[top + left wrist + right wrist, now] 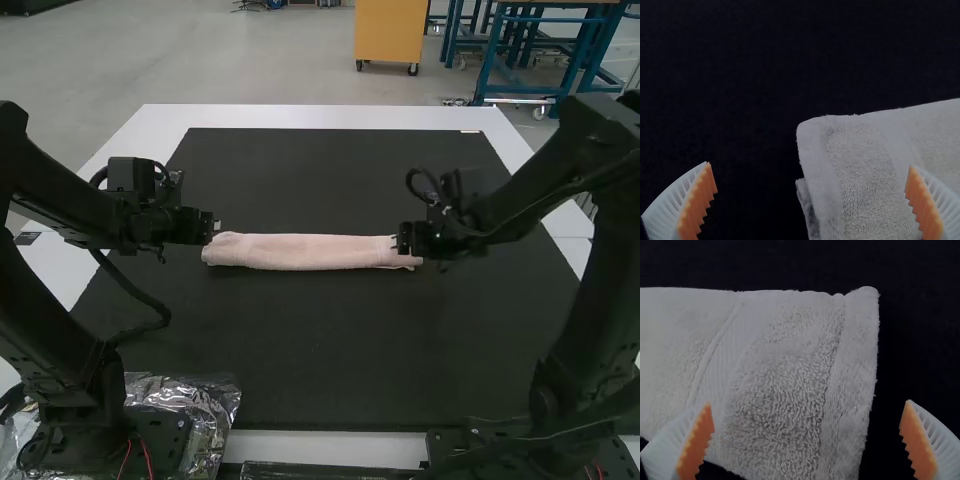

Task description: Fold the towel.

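Well nearer than the towel (310, 251) and off to its left, crinkled clear plastic (215, 410) lies beside the base of the left arm (60, 330), where thin red wires (147, 455) show. The right arm (590, 300) stands nearer than the towel too, but off to its right. A near strip of the white desk (330, 447) runs parallel to the towel, and then comes the black mat (330, 350), which carries the towel and reaches past it on all sides. The towel, pale pink in the high view, lies on the mat as a long, narrow folded strip stretching from left to right; I cannot tell how many folds it has. The left claw (214, 228) is at the towel's left end and the right claw (402, 240) at its right end. In the left wrist view that claw (809, 165) is wide open, its orange pads (699, 202) well apart, and a lower layer peeks out beside the towel's end. In the right wrist view the other claw (808, 404) is wide open as well, gripping nothing, with a ribbed band crossing the towel near its end. Farther than the towel, the mat continues up to the desk's white far border.
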